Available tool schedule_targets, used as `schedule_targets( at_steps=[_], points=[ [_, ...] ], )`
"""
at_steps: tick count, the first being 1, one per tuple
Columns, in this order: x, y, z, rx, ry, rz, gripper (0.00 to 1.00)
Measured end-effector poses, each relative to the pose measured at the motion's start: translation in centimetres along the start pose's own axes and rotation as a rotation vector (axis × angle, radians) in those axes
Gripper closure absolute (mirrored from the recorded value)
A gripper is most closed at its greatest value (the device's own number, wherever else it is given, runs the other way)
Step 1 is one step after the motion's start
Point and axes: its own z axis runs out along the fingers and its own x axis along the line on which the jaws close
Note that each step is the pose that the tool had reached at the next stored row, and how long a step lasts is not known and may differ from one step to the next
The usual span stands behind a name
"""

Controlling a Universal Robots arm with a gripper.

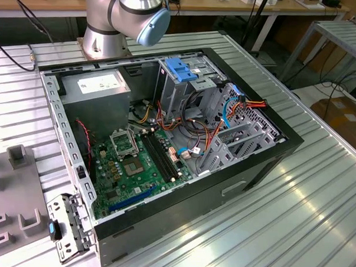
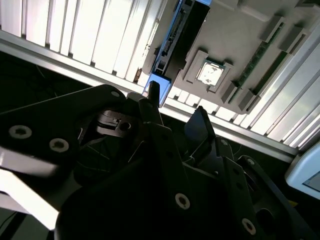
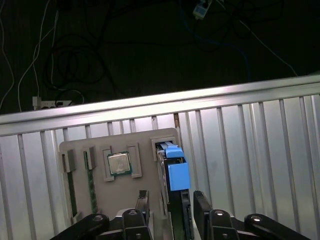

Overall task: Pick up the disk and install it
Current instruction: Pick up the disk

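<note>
Now, disk (image 3: 177, 172) centred w/ spread end effector (image 3: 171, 202)

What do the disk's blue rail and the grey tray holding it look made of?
Blue rail of the disk: likely moulded plastic, matte, one even colour, blocky edges. Grey tray: probably plastic too, dull beige-grey with raised moulded ribs; cannot rule out painted metal.

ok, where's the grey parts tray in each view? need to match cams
Exterior view: grey parts tray at the exterior view's left edge, beside the open computer case.
First wrist view: tray just beyond the jaws, the disk standing on edge in its slot.
Second wrist view: tray beyond the jaws, disk along its side.
Shared landmark: the ribbed metal table under the tray.
</note>
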Motion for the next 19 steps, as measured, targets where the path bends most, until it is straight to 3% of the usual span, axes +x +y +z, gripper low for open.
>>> schedule_targets(
  at_steps=[12,13,19],
  points=[
    [0.00,0.00,0.00,0.0000,0.0000,-0.002,0.52],
    [0.00,0.00,0.00,0.0000,0.0000,-0.002,0.45],
    [0.00,0.00,0.00,-0.0001,0.0000,-0.004,0.45]
  ],
)
